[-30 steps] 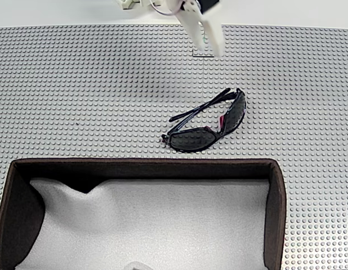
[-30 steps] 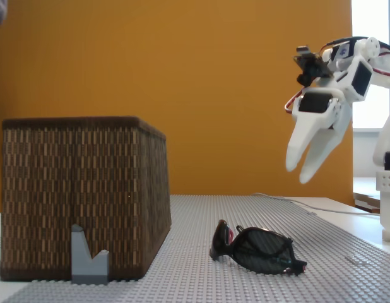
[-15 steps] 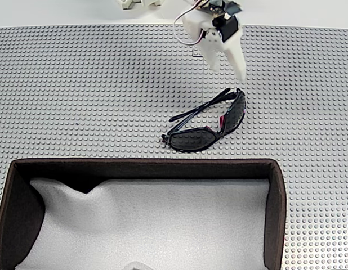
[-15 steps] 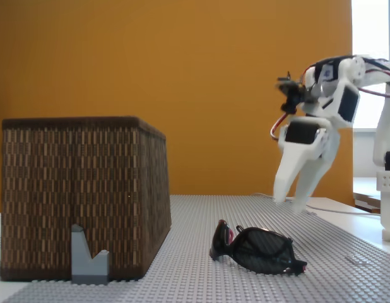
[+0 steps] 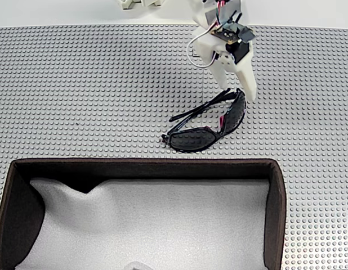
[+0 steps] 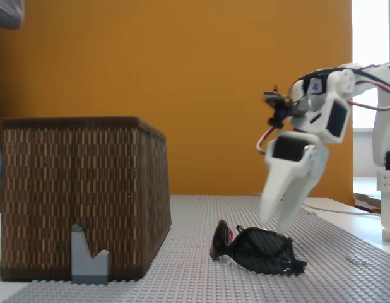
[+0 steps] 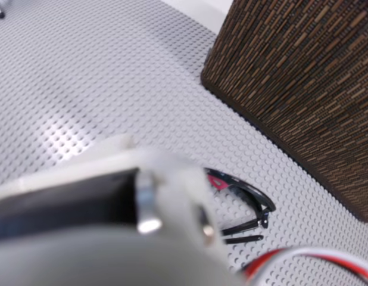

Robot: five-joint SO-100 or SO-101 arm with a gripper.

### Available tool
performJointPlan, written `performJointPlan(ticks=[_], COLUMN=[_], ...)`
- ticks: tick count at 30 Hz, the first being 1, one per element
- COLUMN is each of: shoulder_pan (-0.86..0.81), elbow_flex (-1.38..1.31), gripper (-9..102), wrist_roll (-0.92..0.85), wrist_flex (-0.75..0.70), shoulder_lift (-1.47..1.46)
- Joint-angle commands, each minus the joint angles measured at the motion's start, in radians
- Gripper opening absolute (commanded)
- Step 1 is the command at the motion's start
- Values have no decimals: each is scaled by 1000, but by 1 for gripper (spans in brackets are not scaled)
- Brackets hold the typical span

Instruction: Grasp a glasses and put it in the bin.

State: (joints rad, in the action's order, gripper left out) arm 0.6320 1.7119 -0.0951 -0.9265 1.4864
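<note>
The glasses [image 5: 203,125] are black wraparound sunglasses with dark lenses and a pink-red accent. They lie on the grey studded baseplate [image 5: 78,95], just beyond the bin's far wall. In a fixed view from the side the glasses [image 6: 257,250] rest on the plate, right of the bin [image 6: 81,196]. My white gripper [image 6: 275,225] hangs point-down just above their far end, its fingers slightly apart and nothing between them. From above, the gripper [image 5: 240,93] hovers over the arm hinge end. The wrist view shows the glasses [image 7: 253,198] below the bin's woven wall [image 7: 303,77].
The bin [image 5: 278,208] has dark brown walls and a white padded lining and fills the near part of the plate. A small grey brick piece [image 6: 88,257] stands against its side. The arm's white base [image 6: 388,189] is at the far right.
The gripper has come down and moved toward the glasses, from high near the plate's far edge to just above their end. The glasses and bin have not moved.
</note>
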Motion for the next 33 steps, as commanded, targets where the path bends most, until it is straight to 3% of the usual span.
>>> performJointPlan(ticks=[1,6,14,33], shoulder_pan=[6,-9,-8,-67], elbow_flex=[-81,-178,-184,-344], gripper=[21,0,0,-1], wrist_roll=[-34,-40,-17,28], wrist_flex=[21,54,94,37], shoulder_lift=[-43,-155,-164,256])
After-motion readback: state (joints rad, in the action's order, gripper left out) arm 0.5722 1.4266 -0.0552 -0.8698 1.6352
